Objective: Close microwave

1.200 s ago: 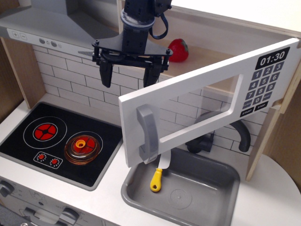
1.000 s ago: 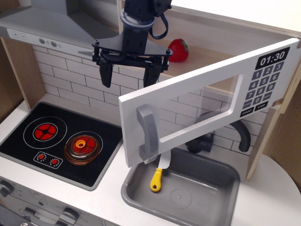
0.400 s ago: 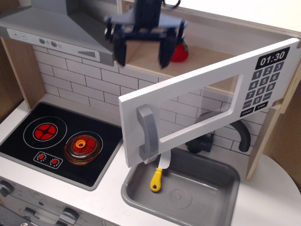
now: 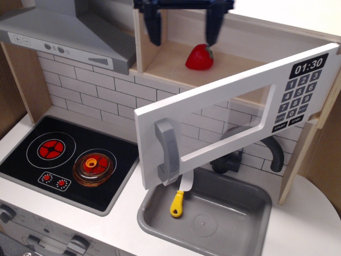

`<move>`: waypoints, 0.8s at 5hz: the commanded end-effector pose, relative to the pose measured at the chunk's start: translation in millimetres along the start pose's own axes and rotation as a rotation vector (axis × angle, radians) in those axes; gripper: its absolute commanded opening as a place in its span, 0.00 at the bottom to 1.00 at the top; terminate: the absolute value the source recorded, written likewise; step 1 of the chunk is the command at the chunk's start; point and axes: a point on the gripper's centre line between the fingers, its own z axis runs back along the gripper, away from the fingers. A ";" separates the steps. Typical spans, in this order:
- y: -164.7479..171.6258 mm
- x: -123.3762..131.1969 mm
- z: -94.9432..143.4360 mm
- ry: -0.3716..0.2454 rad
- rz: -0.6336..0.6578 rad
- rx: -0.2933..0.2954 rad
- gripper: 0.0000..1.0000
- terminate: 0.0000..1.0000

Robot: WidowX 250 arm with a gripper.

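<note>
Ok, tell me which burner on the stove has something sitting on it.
The right burner, nearer the sink: an orange lidded pot covers it. The left burner is bare, its red centre showing.

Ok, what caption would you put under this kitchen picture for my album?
Open claw hovers above the strawberry inside the toy microwave, its white door swung wide open.

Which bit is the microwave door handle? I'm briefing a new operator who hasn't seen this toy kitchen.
Start at the microwave, the pale wood box at upper right whose white door stands swung open over the grey sink. On the door's free left end is the handle. It is a grey vertical bar, unlike the black keypad at the hinge end.
</note>
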 end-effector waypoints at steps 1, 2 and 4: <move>-18.5 -59.7 19.0 -0.052 -0.254 -0.075 1.00 0.00; -38.6 -82.4 15.3 -0.022 -0.274 -0.073 1.00 0.00; -39.2 -72.6 -29.8 0.021 -0.188 -0.043 1.00 0.00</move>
